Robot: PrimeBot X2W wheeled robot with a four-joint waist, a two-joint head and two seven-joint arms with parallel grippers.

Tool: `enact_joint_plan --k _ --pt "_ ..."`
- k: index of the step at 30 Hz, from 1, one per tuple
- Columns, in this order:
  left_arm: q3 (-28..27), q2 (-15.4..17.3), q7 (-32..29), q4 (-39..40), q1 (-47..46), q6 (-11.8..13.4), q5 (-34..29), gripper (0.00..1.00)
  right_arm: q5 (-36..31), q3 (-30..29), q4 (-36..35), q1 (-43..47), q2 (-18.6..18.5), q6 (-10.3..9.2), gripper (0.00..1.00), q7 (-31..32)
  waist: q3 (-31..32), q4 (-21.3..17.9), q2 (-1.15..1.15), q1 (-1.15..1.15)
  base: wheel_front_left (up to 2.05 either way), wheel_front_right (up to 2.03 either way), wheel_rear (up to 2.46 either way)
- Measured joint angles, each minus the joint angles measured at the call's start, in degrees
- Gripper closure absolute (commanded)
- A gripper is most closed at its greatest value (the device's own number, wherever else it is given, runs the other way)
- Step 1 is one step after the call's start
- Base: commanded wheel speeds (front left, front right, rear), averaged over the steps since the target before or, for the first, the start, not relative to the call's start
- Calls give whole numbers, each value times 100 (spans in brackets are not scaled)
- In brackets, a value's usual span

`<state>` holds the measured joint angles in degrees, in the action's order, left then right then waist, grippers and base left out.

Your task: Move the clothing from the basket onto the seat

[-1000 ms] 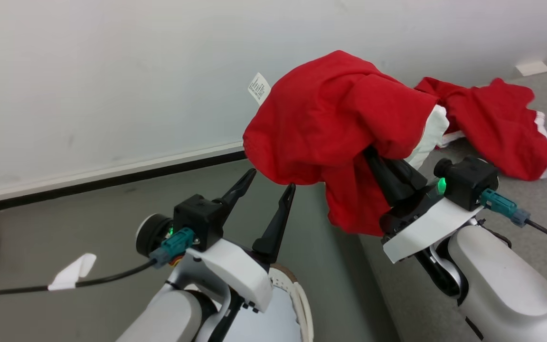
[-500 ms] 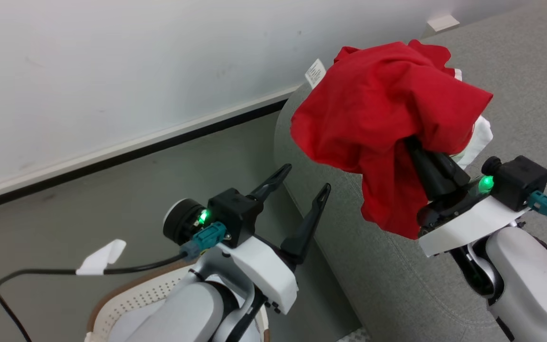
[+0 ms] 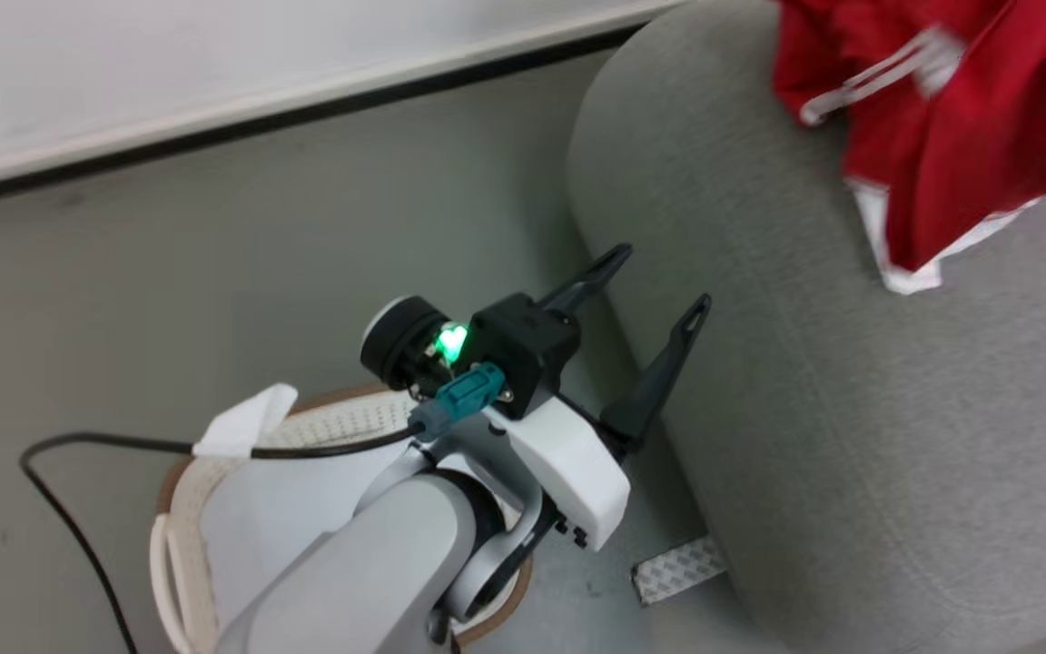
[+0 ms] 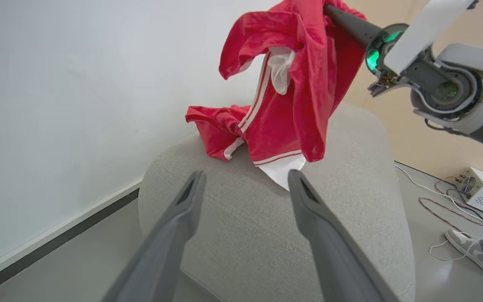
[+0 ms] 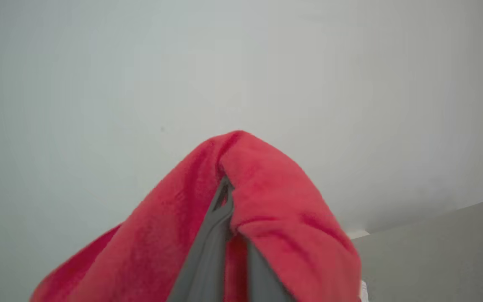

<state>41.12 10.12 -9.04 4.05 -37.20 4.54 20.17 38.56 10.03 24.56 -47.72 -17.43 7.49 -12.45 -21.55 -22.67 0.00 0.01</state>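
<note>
Grey floor (image 3: 214, 254) under white wall (image 3: 214, 73). Right hand (image 5: 224, 197) clamped on red garment (image 4: 308, 84), raised so it hangs over the seat (image 3: 850, 409) beside a second garment (image 4: 212, 126) lying there. Left hand (image 3: 659, 280) splayed wide, empty, moving at the seat's near edge, probably clear for the drop

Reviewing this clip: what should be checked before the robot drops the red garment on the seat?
1. Grip: right gripper shut on held garment: ok.
2. Position: held garment hangs over the seat, not the floor: ok.
3. Hem touching seat: cannot tell.
4. Other arm: left gripper open, empty, clear of fabric: ok.
5. Landing: bare seat beside the other garment: ok.
6. Remaining work: basket emptied: cannot tell; left arm covers part of it.
</note>
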Motion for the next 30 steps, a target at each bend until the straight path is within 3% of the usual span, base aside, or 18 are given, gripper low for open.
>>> enact_joint_plan --k 5,11,19,20,21,23,30 --pt "45 -63 3 -10 -286 -78 -74 0 -241 -738 658 -957 -393 0 100 152 -497 327 0 0 0 0 0" --pt "4 -145 42 29 -602 -104 -100 0 -825 -2075 1712 -2045 -1024 0 100 116 -1095 853 0 1 0 0 0" --pt "52 -193 159 12 -616 -116 -77 0 -1927 -3331 3445 -2068 -1057 0 100 -168 -1544 1379 0 1 0 0 0" --pt "51 -183 164 4 -611 -123 -77 0 -2046 -3472 3637 -2008 -1016 0 92 -181 -1574 1431 0 1 0 0 0" --pt "46 -170 179 -3 -608 -121 -78 0 -2192 -3580 3791 -1938 -980 0 75 -203 -1597 1475 0 0 0 0 0" --pt "11 -133 207 -11 -608 -94 -78 0 -2397 -3799 3919 -1850 -892 0 0 -233 -1622 1537 0 0 0 0 0" --pt "-202 -49 417 -46 -557 14 -9 0 -2908 -4062 2840 -1225 -121 0 0 -259 -1358 1475 0 0 0 0 0"
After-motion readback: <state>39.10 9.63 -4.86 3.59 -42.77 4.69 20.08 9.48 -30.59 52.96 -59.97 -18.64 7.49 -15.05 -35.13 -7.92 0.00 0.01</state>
